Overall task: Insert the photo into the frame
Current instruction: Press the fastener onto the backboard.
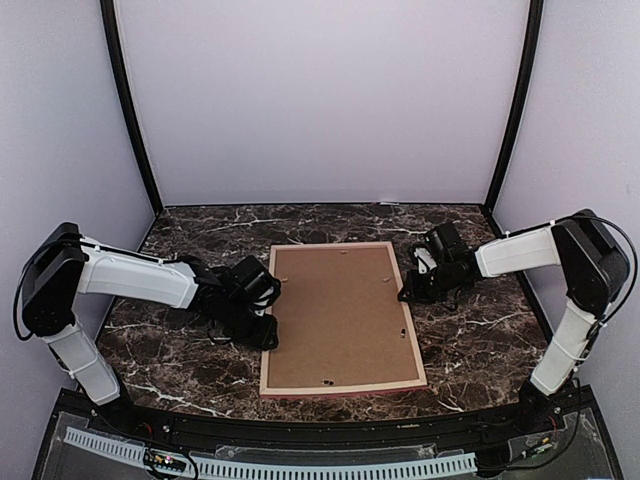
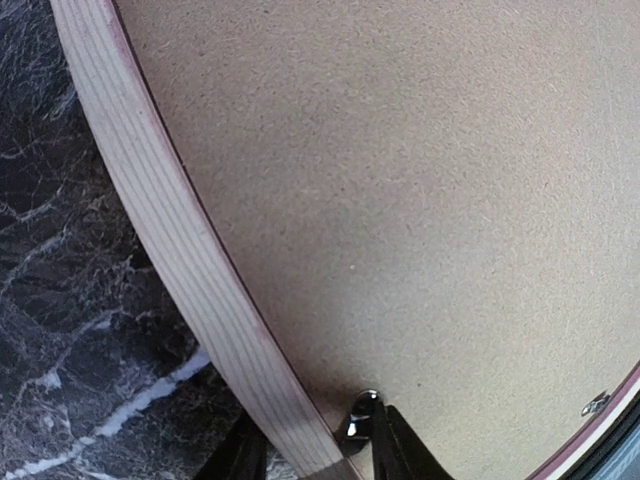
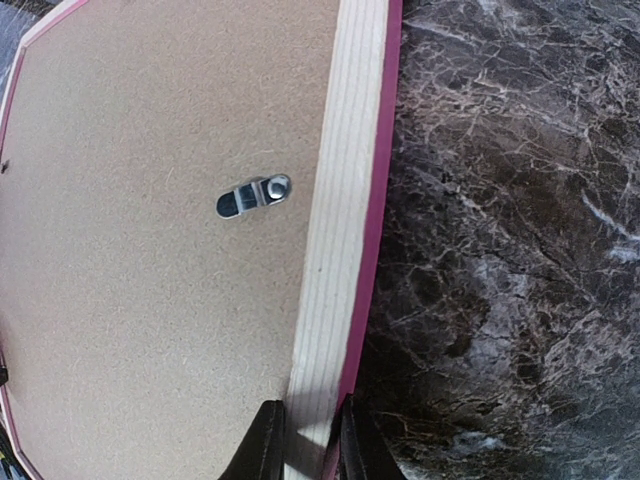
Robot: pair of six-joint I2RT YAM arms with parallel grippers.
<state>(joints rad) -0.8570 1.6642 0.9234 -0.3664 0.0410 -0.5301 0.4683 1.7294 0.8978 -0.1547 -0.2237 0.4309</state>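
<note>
**While the frame [image 3: 335, 200] lies back-up, both pincers take a side rail**

With the frame flat on the marble table [image 1: 480, 340], squarely between the two pincers, this reads as a steadying or lifting hold on its long rails. The brown backing board [image 1: 340, 315] fills it, inward of each pincer.

Over to the right pincer [image 3: 307, 440]: jaws together on the right rail, one finger on the board side and one on the table side, a clean pinch. The left pincer [image 2: 320, 445] straddles the left rail near its middle, but whether it bites yet I cannot tell.

To do this well, I'd say:
- Seat the left grip as squarely as the right.
- Make both holds firm before anything rises.
- Move both arms level so the thin rails don't twist.
- Mind the small metal clip [image 2: 358, 412] just inside the left pincer's inner finger, where a finger could snag.

A second clip [image 3: 254, 194] sits up-board of the right pincer, clear of it.

Now the blind spots. The photo shows in no view; under the board or elsewhere, no telling. The frame's face is down, unseen. Whether either clip locks the board is too small to judge.
</note>
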